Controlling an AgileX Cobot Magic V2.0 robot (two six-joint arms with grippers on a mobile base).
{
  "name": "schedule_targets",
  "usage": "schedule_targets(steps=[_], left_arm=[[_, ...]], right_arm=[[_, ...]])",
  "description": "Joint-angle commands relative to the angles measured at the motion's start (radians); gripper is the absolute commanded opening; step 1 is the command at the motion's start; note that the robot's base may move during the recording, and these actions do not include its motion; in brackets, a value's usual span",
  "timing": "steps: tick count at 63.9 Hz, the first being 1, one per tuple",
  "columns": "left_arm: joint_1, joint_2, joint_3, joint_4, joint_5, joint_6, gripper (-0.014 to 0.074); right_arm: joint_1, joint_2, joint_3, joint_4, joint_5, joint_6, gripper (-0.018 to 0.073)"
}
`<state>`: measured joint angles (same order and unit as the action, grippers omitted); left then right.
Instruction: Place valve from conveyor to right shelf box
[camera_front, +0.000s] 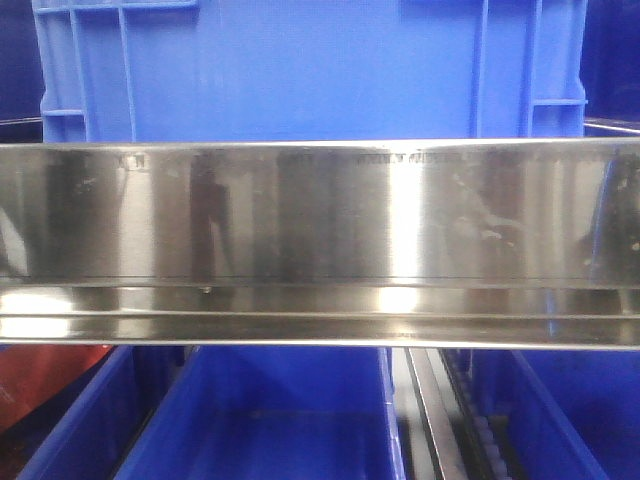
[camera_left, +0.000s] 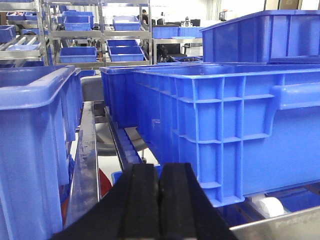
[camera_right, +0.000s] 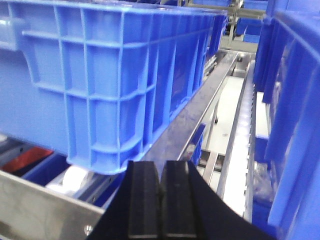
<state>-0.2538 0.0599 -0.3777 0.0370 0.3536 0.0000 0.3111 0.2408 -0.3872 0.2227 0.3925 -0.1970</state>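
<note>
The shelf's broad brushed-steel front rail (camera_front: 320, 240) fills the front view, with a blue plastic box (camera_front: 310, 70) standing on it. That box shows from the side in the left wrist view (camera_left: 235, 130) and the right wrist view (camera_right: 100, 85). My left gripper (camera_left: 159, 200) is shut and empty, low in front of the box's left corner. My right gripper (camera_right: 161, 200) is shut and empty, below the box's right corner. No valve and no conveyor are in view.
Lower blue bins (camera_front: 270, 420) sit under the rail. Another blue box (camera_left: 35, 150) stands left of the left gripper and one (camera_right: 295, 125) right of the right gripper. Steel roller rails (camera_right: 200, 115) run between them. More racks with bins (camera_left: 95, 35) stand far behind.
</note>
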Motion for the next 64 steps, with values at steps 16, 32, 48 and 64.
schedule_targets(steps=[16,32,48,64], left_arm=[[0.004,-0.008,0.003,-0.008,-0.028,-0.012,-0.0111],[0.004,-0.008,0.003,-0.008,-0.028,-0.012,-0.0111],[0.069,-0.008,0.008,-0.008,-0.028,-0.012,-0.0111],[0.239,-0.008,0.147,-0.008,-0.176,-0.012,-0.0111]], right_arm=[[-0.002,-0.007,0.003,-0.005,-0.040,-0.008,-0.0158],[-0.002,-0.007,0.003,-0.005,-0.040,-0.008,-0.0162],[-0.002,-0.007,0.003,-0.005,-0.040,-0.008,-0.0162],[-0.002,-0.007,0.003,-0.005,-0.040,-0.008,-0.0162]])
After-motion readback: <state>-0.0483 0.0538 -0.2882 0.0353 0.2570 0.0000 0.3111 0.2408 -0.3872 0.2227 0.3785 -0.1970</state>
